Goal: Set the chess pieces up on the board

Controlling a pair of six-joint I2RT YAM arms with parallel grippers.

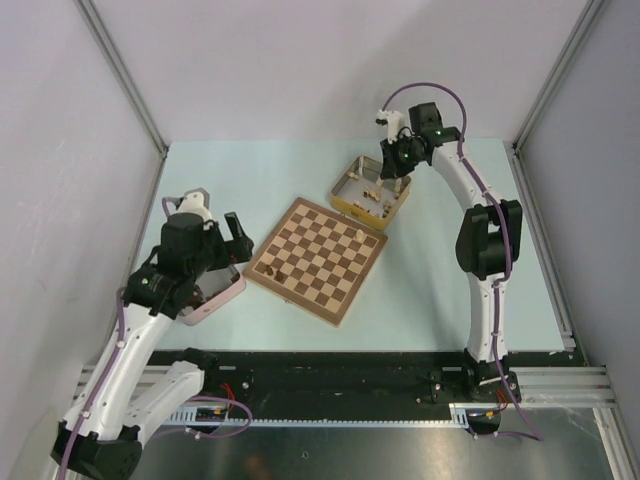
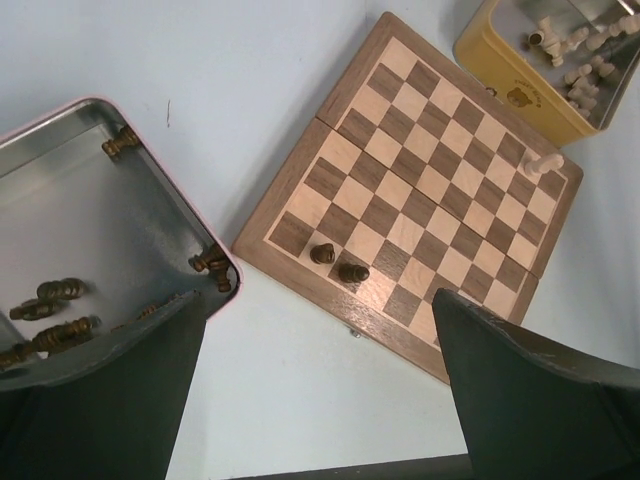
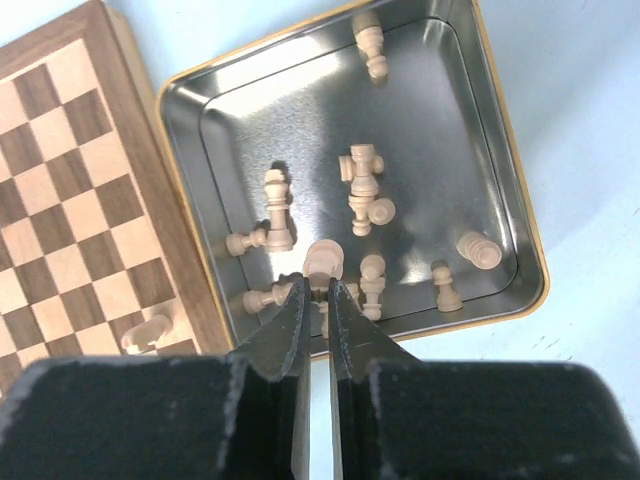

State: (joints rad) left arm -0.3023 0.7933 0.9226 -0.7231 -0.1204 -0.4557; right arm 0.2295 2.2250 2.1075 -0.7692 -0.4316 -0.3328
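Observation:
The board lies at the table's middle. Two dark brown pieces stand at its near-left edge, and one pale piece stands at its far right corner, also seen in the right wrist view. My right gripper is shut on a pale piece and holds it over the yellow tin, which has several pale pieces lying in it. My left gripper is open and empty above the bare table, between the pink tin and the board.
The pink tin at the board's left holds several dark pieces. The yellow tin sits along the board's far edge. Grey walls close in the table on three sides.

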